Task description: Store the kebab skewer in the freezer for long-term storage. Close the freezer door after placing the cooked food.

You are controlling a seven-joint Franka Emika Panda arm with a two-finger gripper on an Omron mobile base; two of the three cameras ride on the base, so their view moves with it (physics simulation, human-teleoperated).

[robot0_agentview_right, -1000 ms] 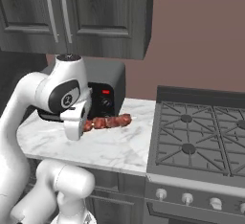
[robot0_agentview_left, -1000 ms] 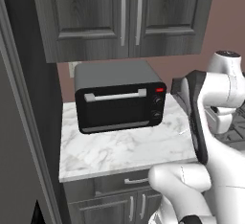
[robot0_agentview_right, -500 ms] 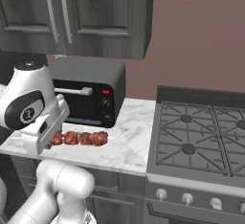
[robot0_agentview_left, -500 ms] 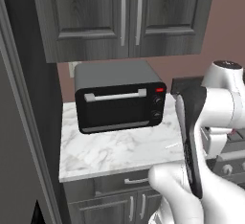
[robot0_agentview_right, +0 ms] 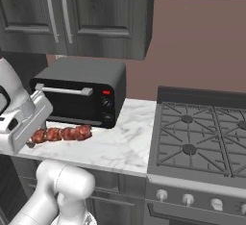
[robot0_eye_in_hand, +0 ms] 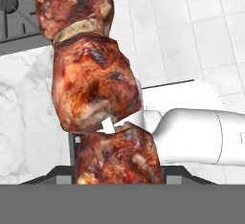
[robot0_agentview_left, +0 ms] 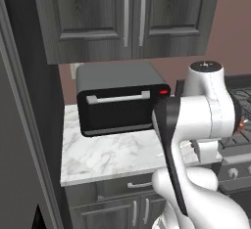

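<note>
The kebab skewer (robot0_agentview_right: 61,134), a row of reddish-brown meat chunks, hangs level high in the air near the marble counter's front edge, in front of the black toaster oven (robot0_agentview_right: 79,96). My gripper (robot0_agentview_right: 32,140) is shut on its left end at the left edge of the right base view. In the hand view the kebab skewer (robot0_eye_in_hand: 93,84) looms large, and its lowest chunk sits between my gripper's (robot0_eye_in_hand: 119,173) two dark tips. The freezer's inside and its door with the dispenser panel are out of view.
Dark grey wall cabinets (robot0_agentview_left: 127,12) hang over the toaster oven (robot0_agentview_left: 122,103). A gas stove (robot0_agentview_right: 202,137) adjoins the counter on the right. A tall grey panel (robot0_agentview_left: 19,140) rises along the left edge of the left base view. My arm (robot0_agentview_left: 206,115) stands before the counter's right part.
My arm has swung to the left, drawing the skewer back toward my base, still by the counter's right part. The skewer stays gripped.
</note>
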